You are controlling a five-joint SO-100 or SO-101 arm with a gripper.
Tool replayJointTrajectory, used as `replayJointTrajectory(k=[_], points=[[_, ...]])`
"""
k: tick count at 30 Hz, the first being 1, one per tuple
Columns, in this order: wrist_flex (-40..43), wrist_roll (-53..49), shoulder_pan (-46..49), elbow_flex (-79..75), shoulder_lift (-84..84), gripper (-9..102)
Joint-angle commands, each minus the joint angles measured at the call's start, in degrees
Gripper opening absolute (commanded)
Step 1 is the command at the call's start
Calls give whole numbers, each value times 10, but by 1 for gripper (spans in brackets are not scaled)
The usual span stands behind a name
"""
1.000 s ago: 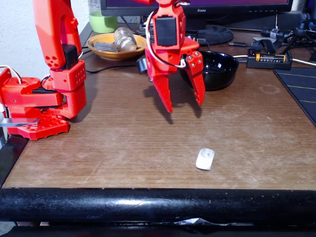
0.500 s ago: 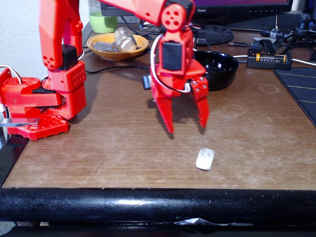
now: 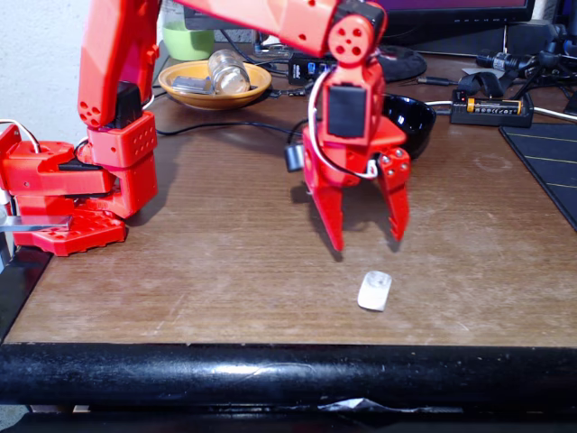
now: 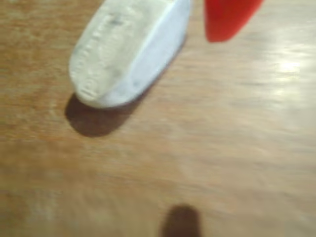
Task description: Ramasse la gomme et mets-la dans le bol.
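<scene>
Brown wood-grain laminate covers the tabletop [image 3: 207, 262], which is bordered along its front edge by a thick black rounded bar [image 3: 270, 372]. Lying flat near the front edge, a little right of the middle in the fixed view, is the small white rounded-rectangular eraser [image 3: 374, 290]; it is untouched, with bare wood all around it. Above and slightly behind it hangs the red plastic two-finger gripper [image 3: 368, 244], its pointed fingers directed downward and spread apart, nothing held between them. The tips are seen clear of the tabletop, with the eraser just in front of the gap between them.

In the wrist view, the eraser [image 4: 126, 47] is seen large and blurred at the upper left, casting a dark shadow on the wood, and one red fingertip [image 4: 227, 19] is seen just beside it at the top edge, apart from it.

The glossy black round bowl [image 3: 413, 122] stands toward the back right of the tabletop, partly hidden behind the gripper's body. The arm's red base [image 3: 77, 189] is fixed at the left edge. At the back left a shallow orange dish [image 3: 215, 90] holding a clear glass jar [image 3: 227, 70] is placed, and near the back right corner a black battery holder with a yellow-labelled cell [image 3: 491, 108] is seen.
</scene>
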Motion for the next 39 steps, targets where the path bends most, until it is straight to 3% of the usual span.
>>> replayJointTrajectory(k=[1,39], points=[[10,3,12,-58,-3,24],[-4,4,43,-136,-150,24]])
